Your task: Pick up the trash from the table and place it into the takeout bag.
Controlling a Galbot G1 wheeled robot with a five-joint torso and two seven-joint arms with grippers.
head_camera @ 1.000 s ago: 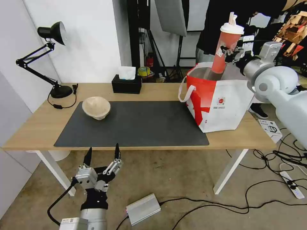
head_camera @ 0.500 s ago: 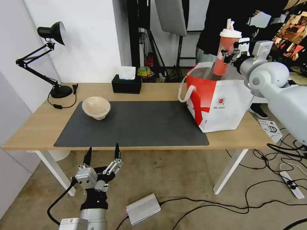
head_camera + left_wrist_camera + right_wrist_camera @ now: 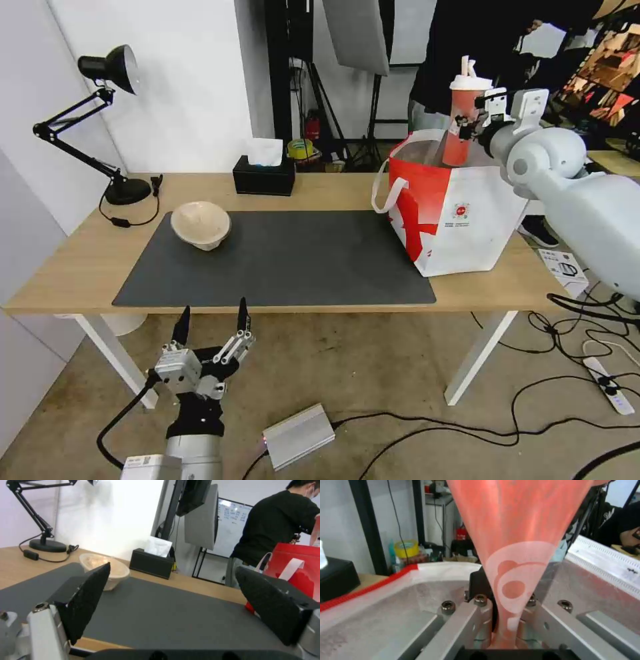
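Observation:
A red paper cup [image 3: 460, 127] with a white lid hangs tilted over the open mouth of the takeout bag [image 3: 467, 220], its lower end just inside the rim. My right gripper [image 3: 472, 121] is shut on the cup [image 3: 520, 542], above the silver foil lining [image 3: 396, 610]. The beige pulp bowl [image 3: 201, 225] sits on the left end of the dark grey mat [image 3: 287, 260] on the table [image 3: 73, 273]. My left gripper [image 3: 212, 319] stands open below the table's front edge, fingers pointing up. From the left wrist the bowl [image 3: 91, 560] shows beyond the open left gripper [image 3: 172, 568].
A black tissue box [image 3: 264, 175] and a black desk lamp [image 3: 110, 127] stand along the table's back edge. A person in black [image 3: 460, 40] stands behind the bag. Cables and a grey power brick [image 3: 298, 437] lie on the floor.
My right gripper has lowered the cup toward the bag's mouth and carried it slightly away from me. The left arm and the bowl have not moved.

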